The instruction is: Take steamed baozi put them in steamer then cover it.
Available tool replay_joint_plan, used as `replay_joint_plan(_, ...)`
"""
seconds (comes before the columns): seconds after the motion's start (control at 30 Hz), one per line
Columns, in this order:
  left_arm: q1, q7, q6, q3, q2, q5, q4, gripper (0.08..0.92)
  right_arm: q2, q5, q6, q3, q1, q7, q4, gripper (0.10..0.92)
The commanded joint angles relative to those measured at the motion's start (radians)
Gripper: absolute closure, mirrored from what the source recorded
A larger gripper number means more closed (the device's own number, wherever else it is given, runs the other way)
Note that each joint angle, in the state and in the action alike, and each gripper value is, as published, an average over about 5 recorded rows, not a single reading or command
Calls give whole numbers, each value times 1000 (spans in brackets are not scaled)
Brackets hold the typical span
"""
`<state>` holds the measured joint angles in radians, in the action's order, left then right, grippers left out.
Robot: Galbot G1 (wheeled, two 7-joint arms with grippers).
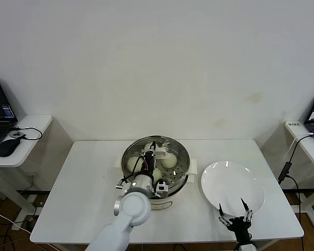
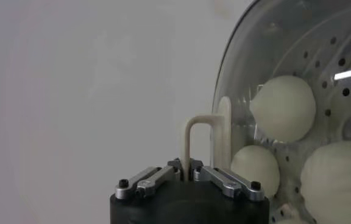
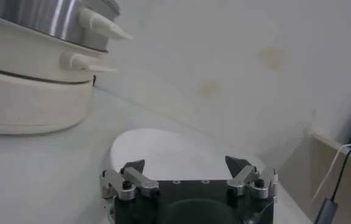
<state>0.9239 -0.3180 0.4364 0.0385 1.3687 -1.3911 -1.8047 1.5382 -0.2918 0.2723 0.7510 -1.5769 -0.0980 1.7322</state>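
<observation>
The cover [image 2: 273, 73] is held by its cream-white handle [image 2: 195, 137], on which the left gripper [image 1: 150, 155] is pinched shut directly above the steamer [image 1: 181, 175]; through the glass, several steamed baozi [image 2: 283, 108] are seen already lying on the perforated tray inside the steamer. For the step to be done well, the cover should probably be kept level and centred over the steamer's rim, then lowered gently until it is seated all round before the pinch is released. The right gripper [image 1: 234, 214], with fingers spread wide and nothing held, is parked beside the steamer at the near edge of the white plate [image 1: 227, 180].
</observation>
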Motion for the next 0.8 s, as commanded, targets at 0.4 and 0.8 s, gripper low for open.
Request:
replay_joint_plan(0.4,38,14,-19,-10,7,-11,-51,756,0,-4,2,-5,-4,-3,0,203)
replay_joint_plan(0.8,229,44,-30,-41,-46,34,-289,410,3,-11,5,-6,-12,-3,-1,202)
